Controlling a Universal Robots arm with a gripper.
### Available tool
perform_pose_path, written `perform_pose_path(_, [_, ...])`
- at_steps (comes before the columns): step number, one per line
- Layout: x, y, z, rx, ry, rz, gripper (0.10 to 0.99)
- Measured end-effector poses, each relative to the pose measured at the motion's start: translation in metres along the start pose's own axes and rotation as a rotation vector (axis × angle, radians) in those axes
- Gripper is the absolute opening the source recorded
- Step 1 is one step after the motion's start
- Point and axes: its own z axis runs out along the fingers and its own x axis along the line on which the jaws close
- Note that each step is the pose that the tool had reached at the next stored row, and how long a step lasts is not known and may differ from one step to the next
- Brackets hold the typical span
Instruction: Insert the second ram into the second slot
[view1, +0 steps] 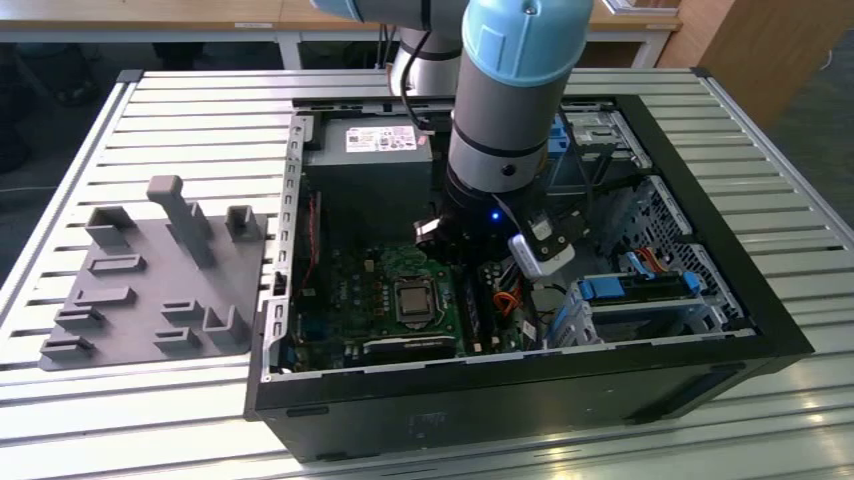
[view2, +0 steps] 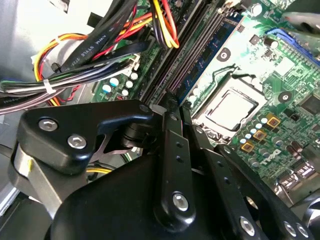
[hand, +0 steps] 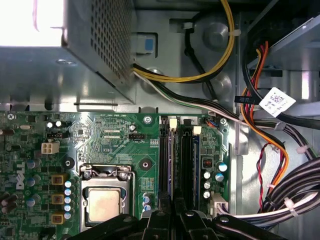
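A: What can't you make out at the gripper (hand: 171, 208)?

B: Whether it is clamped or loose: I cannot tell. Its black linkage covers the near end of the memory slots (hand: 185, 160) in both wrist views. A thin blue-green strip, which I take for the second ram (hand: 171, 165), stands on edge among the slots, in line with the gripper's middle. Contact between the two is hidden, and so is how deep the strip sits.

A: And the arm (view1: 501, 120)?

B: In the exterior view it hangs almost upright into the open computer case (view1: 507, 410), with its wrist low over the motherboard (view1: 360, 290). The wrist covers only the slots' far ends there. The arm's upper part is cut off by the frame edge.

A: How much room is there around it?

B: It is tight. The slots lie between the processor socket (hand: 104, 200) and a thick bundle of cables (hand: 295, 185), which runs near the outermost slot. Beyond the slots' far ends is the perforated metal power supply box (hand: 100, 35). Blue drive brackets (view1: 634, 290) stand near the wrist on the exterior view's right. Outside the case, on the exterior view's left, a grey fixture plate (view1: 147, 290) lies on the slatted table (view1: 174, 110), well apart from the arm.
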Motion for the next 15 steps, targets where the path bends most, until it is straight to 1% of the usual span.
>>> perform_pose_path(5, [-0.0001, 0.0, 0.0018, -0.001, -0.0001, 0.0, 0.137])
perform_pose_path(12, [-0.0009, 0.0, 0.0024, -0.001, 0.0004, 0.0, 0.137])
perform_pose_path(15, [-0.0014, -0.0004, 0.0024, -0.001, 0.0055, 0.0, 0.137])
